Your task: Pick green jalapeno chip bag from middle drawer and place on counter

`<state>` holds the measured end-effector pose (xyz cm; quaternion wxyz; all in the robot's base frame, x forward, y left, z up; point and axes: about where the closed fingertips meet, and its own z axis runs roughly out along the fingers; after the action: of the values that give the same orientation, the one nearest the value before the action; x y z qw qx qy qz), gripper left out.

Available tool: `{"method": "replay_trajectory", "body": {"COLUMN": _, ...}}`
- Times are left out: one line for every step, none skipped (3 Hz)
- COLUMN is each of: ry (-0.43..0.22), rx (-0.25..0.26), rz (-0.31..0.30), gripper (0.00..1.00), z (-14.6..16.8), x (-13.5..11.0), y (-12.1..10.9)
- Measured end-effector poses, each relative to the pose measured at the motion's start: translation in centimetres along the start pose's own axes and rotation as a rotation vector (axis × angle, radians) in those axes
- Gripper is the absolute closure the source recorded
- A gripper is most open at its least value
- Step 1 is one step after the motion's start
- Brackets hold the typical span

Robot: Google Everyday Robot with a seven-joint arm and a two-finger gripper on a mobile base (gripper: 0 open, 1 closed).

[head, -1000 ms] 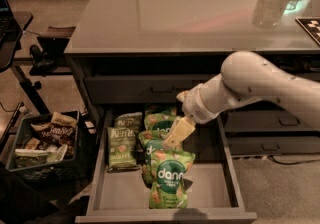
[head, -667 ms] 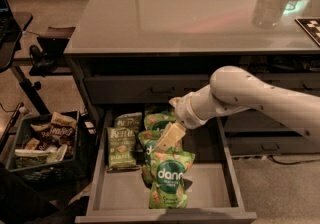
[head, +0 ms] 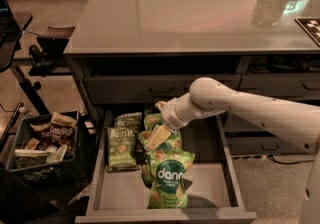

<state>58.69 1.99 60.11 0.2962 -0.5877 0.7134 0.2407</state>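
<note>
The middle drawer (head: 210, 190) is pulled open below the counter (head: 190, 13). The olive-green jalapeno chip bag (head: 121, 147) with white "Kettle" lettering lies flat at the drawer's left side. Brighter green "dang" bags (head: 167, 180) lie in a pile down the drawer's middle. My gripper (head: 156, 137) reaches down-left into the drawer from the right, over the top of the "dang" pile, just right of the jalapeno bag and apart from it. One pale finger (head: 159, 134) shows, angled down.
A black crate (head: 75, 165) holding snack packets stands on the floor left of the drawer. A dark stand (head: 30, 88) is at far left. Closed drawers (head: 280, 88) sit at the right. A checkered board (head: 310, 25) lies on the counter's right edge.
My arm has swung left and lower into the drawer, bringing the gripper closer to the jalapeno bag. The bags have not moved.
</note>
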Motion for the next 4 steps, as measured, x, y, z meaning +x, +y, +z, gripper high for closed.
{"method": "replay_trajectory", "body": {"ry": 0.001, "rx": -0.001, "rz": 0.003, "gripper": 0.0, "z": 0.4, "x": 0.1, "y": 0.1}}
{"method": "replay_trajectory", "body": {"ry": 0.027, "rx": 0.023, "rz": 0.021, "gripper": 0.0, "z": 3.6, "x": 0.7, "y": 0.1}}
{"method": "replay_trajectory", "body": {"ry": 0.105, "rx": 0.056, "rz": -0.011, "gripper": 0.0, "z": 8.8, "x": 1.3, "y": 0.0}}
{"method": "replay_trajectory", "body": {"ry": 0.146, "rx": 0.054, "rz": -0.054, "gripper": 0.0, "z": 12.9, "x": 1.2, "y": -0.1}}
